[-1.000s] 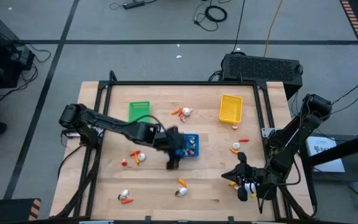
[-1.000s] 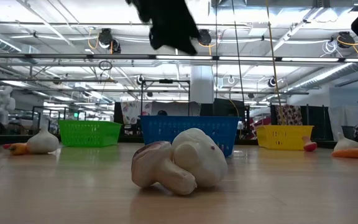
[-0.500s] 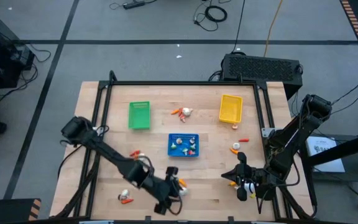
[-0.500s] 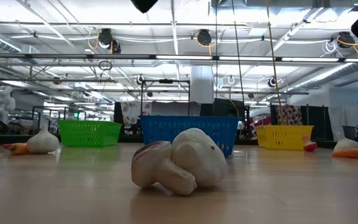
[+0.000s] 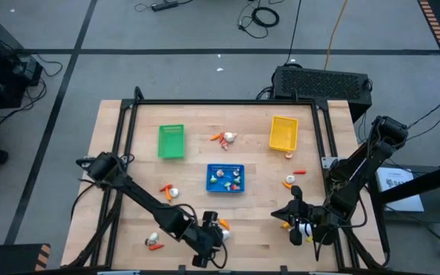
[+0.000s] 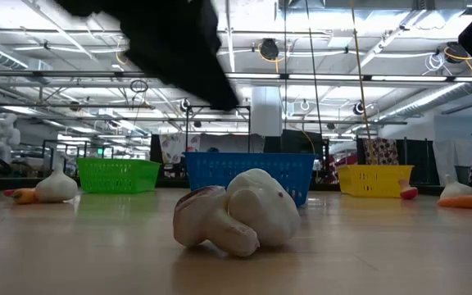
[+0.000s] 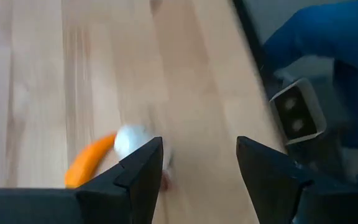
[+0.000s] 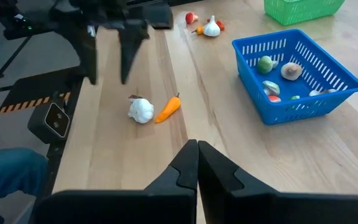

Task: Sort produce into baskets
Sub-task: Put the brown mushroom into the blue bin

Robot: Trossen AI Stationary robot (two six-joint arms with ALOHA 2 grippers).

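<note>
My left gripper [image 5: 208, 243] is open and empty, fingers pointing down over the table's near edge. It also shows in the right wrist view [image 8: 109, 67]. A white garlic bulb [image 7: 131, 140] and an orange carrot [image 7: 89, 165] lie on the table just beside its fingers [image 7: 143, 167]. The bulb also lies close in front in the low view [image 6: 236, 215]. The blue basket [image 5: 226, 166] holds several pieces. The green basket [image 5: 171, 142] and the yellow basket [image 5: 283, 132] stand at the back. My right gripper [image 8: 197, 150] is shut and empty at the near right [image 5: 296, 221].
Loose produce lies at the far middle [image 5: 221, 138], left of centre [image 5: 169, 191], near left [image 5: 153, 243] and right [image 5: 290, 180]. A small camera [image 8: 55, 122] sits at the near edge. Bare wood lies between the blue basket and my right gripper.
My left gripper has swung from over the blue basket's left side toward the table's near edge. It now stands by the garlic bulb and carrot there, and has come lower in the last half second. My right arm has kept still.
</note>
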